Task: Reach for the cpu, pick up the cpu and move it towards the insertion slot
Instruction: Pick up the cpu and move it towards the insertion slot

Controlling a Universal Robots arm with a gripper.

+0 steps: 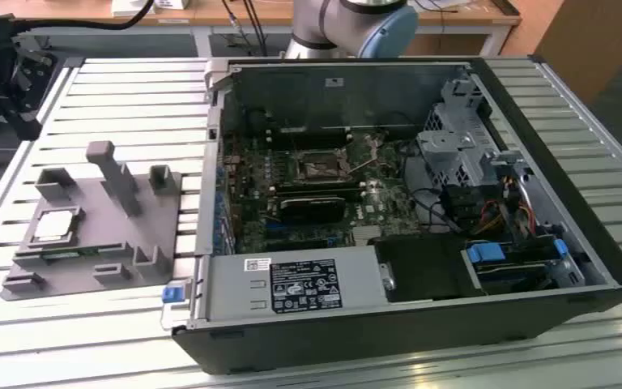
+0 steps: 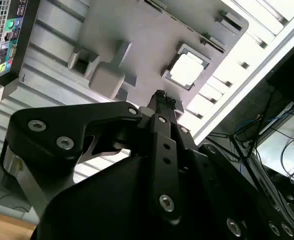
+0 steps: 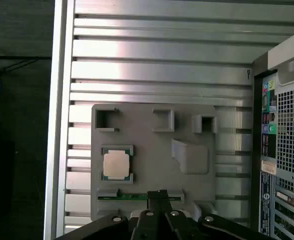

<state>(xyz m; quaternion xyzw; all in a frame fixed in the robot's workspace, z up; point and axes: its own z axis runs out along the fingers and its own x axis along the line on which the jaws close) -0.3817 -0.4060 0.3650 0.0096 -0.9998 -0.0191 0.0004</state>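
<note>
The cpu (image 1: 55, 225), a small square chip with a pale metal top, lies flat in a recess of the grey plastic holder (image 1: 127, 235) on the exterior view's left. Both wrist views look down on the cpu (image 2: 187, 69) (image 3: 116, 164) from well above. My gripper (image 2: 159, 97) (image 3: 158, 195) hangs high over the holder, fingertips together and holding nothing, off to one side of the chip. The insertion slot (image 1: 319, 168), a dark square framed in silver metal, sits on the motherboard inside the open computer case (image 1: 527, 105).
A thin green memory stick (image 3: 132, 196) lies in the holder's edge groove near the cpu. A tall grey post (image 1: 111, 174) rises from the holder. The case's rear panel (image 3: 282, 150) stands beside the holder. Everything rests on a ribbed aluminium table (image 1: 127, 97).
</note>
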